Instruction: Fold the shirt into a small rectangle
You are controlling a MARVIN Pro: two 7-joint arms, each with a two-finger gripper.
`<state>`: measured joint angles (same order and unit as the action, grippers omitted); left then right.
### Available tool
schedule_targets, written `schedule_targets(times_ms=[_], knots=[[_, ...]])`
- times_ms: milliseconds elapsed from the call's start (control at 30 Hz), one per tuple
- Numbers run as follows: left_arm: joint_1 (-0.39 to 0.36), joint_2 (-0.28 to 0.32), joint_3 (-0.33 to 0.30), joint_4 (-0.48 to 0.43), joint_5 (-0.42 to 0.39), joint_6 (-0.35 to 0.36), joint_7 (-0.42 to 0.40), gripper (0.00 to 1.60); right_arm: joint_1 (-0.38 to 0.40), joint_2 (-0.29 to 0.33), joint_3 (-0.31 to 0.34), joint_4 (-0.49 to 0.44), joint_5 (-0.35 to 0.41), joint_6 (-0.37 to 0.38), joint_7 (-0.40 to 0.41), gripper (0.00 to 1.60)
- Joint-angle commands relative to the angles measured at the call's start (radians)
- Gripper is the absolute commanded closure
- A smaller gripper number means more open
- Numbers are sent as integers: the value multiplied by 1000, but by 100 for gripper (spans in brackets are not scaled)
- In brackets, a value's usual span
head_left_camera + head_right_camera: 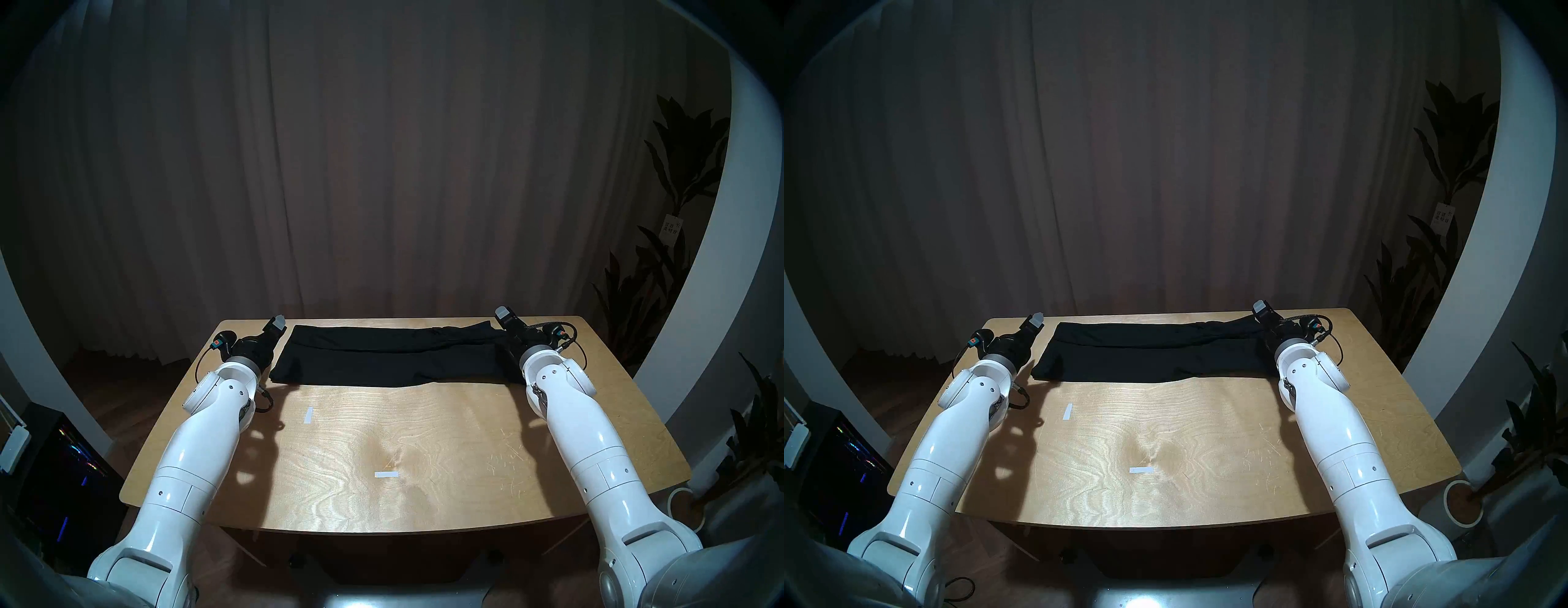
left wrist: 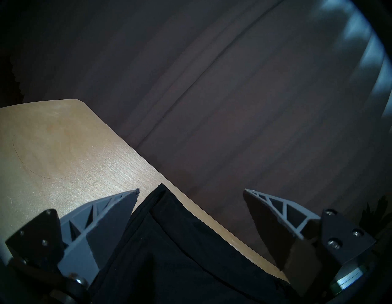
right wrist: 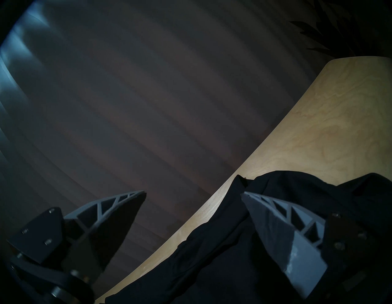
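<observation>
Black soft-fabric shirt (image 1: 392, 356) folded into long band along far edge of light plywood table (image 1: 424, 446), near half bare, loads of room. Left gripper (image 2: 191, 192) by band's left end, fingers spread, empty. Right gripper (image 3: 194, 194) over right end, fingers spread, empty. Right end bunched, hid behind wrist; collar hard to make out.

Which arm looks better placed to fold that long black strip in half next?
Probably the right. The right gripper hangs open over the shirt's bunched right end, cloth already under one finger. The left gripper is open too, but sits just off the neat left end.
</observation>
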<state>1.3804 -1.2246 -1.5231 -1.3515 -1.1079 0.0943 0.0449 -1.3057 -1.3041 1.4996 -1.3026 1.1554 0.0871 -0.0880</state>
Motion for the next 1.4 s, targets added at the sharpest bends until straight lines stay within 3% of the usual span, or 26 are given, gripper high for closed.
schedule_targets(times_ms=[0, 567, 700, 967, 1133, 1267, 1367], knots=[[19, 4, -2, -80, -1, -10, -27, 0, -79, 17, 41, -90, 23, -10, 0, 0], [88, 1, 0, -222, -2, -17, -69, 0, -299, 17, 123, -257, 109, 3, 0, 0], [117, 3, -3, -265, -1, -19, -79, 0, -367, 11, 152, -333, 143, 4, -5, 0], [161, 9, -12, -330, -4, -23, -89, 0, -414, -24, 200, -409, 210, -3, -43, 0], [200, 13, -22, -384, -7, -25, -93, 0, -418, -67, 225, -470, 273, -5, -113, 0], [248, 18, -36, -442, -11, -28, -91, 0, -436, -100, 235, -551, 320, -2, -232, 0], [281, 20, -48, -476, -14, -29, -83, 0, -434, -116, 232, -555, 331, -6, -278, 0]])
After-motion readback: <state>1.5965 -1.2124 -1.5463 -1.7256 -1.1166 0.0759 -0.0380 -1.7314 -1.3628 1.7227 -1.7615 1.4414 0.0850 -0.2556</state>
